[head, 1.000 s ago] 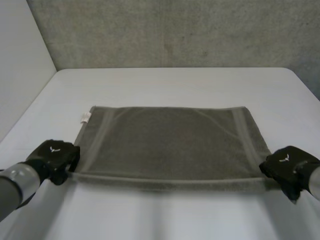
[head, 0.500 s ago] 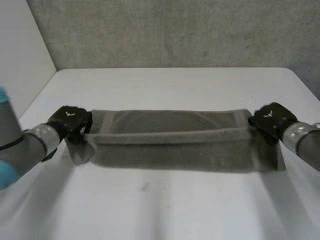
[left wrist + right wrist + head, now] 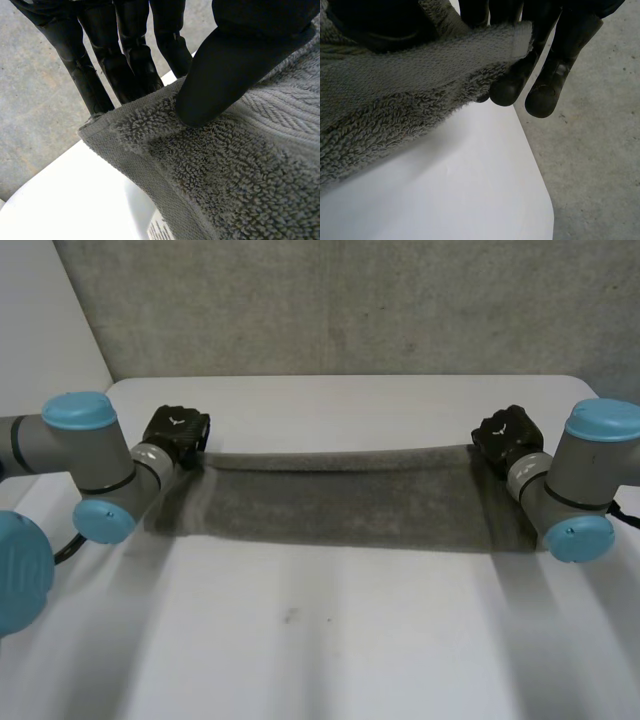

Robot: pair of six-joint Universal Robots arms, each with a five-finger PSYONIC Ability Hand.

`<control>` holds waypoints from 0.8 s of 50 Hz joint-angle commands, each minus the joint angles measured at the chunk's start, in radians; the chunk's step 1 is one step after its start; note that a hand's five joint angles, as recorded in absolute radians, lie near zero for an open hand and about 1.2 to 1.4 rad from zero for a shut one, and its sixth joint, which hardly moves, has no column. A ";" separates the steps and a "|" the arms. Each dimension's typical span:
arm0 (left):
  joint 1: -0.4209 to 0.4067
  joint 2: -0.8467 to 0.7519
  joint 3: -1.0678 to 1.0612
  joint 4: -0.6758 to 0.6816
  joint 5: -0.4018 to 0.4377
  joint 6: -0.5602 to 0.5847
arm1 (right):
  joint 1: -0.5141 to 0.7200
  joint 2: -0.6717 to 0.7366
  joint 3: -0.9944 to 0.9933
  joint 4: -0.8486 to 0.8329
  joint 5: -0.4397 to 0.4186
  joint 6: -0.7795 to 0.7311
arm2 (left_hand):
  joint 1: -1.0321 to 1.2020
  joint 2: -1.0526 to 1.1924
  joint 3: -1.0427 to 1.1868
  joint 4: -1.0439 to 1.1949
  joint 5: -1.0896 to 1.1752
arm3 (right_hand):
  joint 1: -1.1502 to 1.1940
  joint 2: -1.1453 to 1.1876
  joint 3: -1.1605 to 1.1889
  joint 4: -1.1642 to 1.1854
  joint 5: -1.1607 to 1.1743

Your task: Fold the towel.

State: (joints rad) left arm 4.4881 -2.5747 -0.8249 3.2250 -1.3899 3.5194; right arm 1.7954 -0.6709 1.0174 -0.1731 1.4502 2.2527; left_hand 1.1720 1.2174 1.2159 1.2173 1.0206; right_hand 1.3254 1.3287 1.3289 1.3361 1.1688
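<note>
The left hand [image 3: 227, 65] is clenched on one corner of the towel [image 3: 340, 498], with the thumb pressing the terry pile against the fingers [image 3: 125, 65] behind the hem. The right hand [image 3: 508, 435] grasps the opposite corner the same way, the hemmed edge pinched against its fingertips [image 3: 542, 95]. Both hands sit toward the far side of the bench [image 3: 330, 640], well apart, so the held edge runs taut and nearly straight between them. This spacing appears chosen to prevent sag and keep the layers square. Below that edge the towel drops to the bench and lies there as a flat band. Judged from this layout, the step in hand is the first half-fold, with the held edge to be laid over the far edge; release is not yet done. A grey wall [image 3: 350, 300] stands behind the bench, and a grey floor [image 3: 600, 150] shows past its rounded corner. Nothing on the bench obstructs the lay-down. The only limit is the bench's far edge, near the hands.
</note>
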 commanded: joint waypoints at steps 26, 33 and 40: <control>-0.041 0.066 0.008 0.006 -0.021 -0.007 | -0.053 0.054 -0.218 -0.045 -0.180 0.115 | -0.997 -1.043 -1.041 -1.043 -1.021 | -0.353 -0.356 -0.356 -0.363 -0.371; -0.036 0.099 -0.048 0.006 -0.023 -0.008 | -0.071 0.042 -0.206 -0.040 -0.199 0.146 | -0.997 -1.043 -1.041 -1.043 -1.021 | -0.918 -0.921 -0.921 -0.928 -0.936; -0.035 0.136 -0.117 0.006 -0.021 -0.010 | -0.082 -0.047 -0.134 -0.026 -0.086 0.254 | -0.997 -1.043 -1.041 -1.043 -1.021 | -1.151 -1.154 -1.154 -1.162 -1.169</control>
State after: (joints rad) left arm 4.4527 -2.4638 -0.8949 3.2298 -1.4122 3.5111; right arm 1.7178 -0.6536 0.8319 -0.2097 1.2809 2.4333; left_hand 0.1722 0.1635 0.1662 0.1663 0.0242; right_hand 0.2369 0.2475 0.2383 0.2488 0.0508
